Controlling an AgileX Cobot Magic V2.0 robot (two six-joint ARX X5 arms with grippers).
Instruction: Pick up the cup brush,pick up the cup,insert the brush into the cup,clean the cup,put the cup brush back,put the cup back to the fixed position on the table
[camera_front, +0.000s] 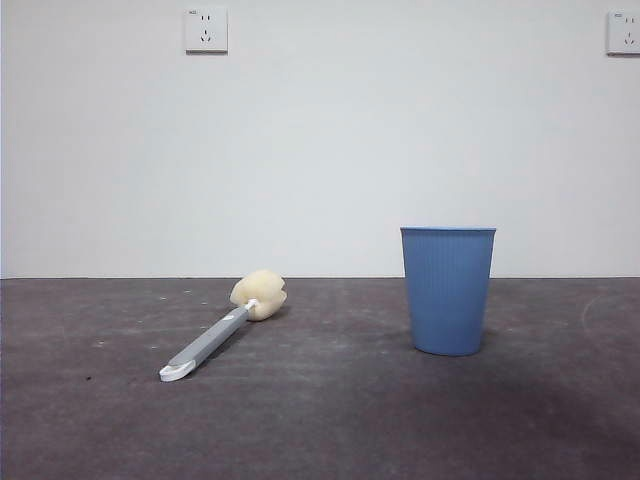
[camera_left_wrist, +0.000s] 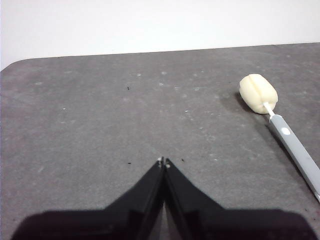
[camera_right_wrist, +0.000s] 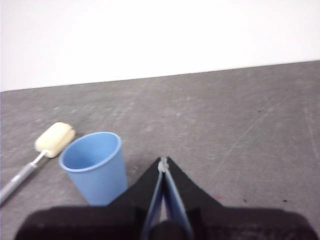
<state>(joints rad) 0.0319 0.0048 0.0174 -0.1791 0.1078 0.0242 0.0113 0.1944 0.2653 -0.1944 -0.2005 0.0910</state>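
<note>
On the table (camera_front: 320, 420) the brush (camera_front: 225, 328) lies apart from the upright cup (camera_front: 447, 290), while left gripper (camera_left_wrist: 163, 161) and right gripper (camera_right_wrist: 163, 162) hover pinched closed, empty

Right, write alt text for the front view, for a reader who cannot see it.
A blue cup stands upright on a dark grey table, apart from a cup brush that lies flat with its cream sponge head towards the white wall. No robot tool shows in this view.
</note>
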